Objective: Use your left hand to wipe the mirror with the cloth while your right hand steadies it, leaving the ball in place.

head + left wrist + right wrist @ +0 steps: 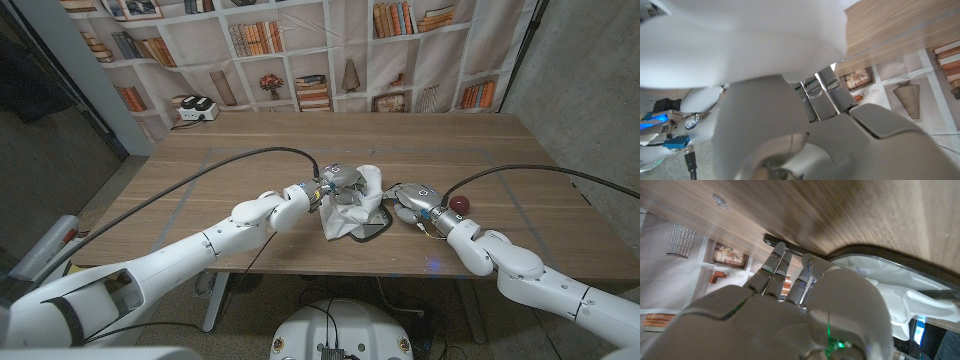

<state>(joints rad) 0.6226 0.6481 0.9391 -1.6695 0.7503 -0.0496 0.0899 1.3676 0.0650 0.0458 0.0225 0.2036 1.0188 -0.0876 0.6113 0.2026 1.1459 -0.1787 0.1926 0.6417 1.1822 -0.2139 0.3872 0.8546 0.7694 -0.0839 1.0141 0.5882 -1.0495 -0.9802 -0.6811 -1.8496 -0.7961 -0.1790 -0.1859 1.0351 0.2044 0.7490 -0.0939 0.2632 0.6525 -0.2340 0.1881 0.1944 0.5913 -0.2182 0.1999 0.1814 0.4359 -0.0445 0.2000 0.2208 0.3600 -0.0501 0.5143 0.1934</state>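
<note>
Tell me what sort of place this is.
Probably a robot test room or lab staged as a study: the bookshelf wall looks like a printed fabric backdrop, with bare concrete beside it, and a plain rectangular wooden table in front.

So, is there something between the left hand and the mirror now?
Yes, only the white cloth, as the wiping needs. The left hand presses it on the mirror. The right hand rests at the mirror's edge; the ball lies beside it, outside the wiping area.
</note>
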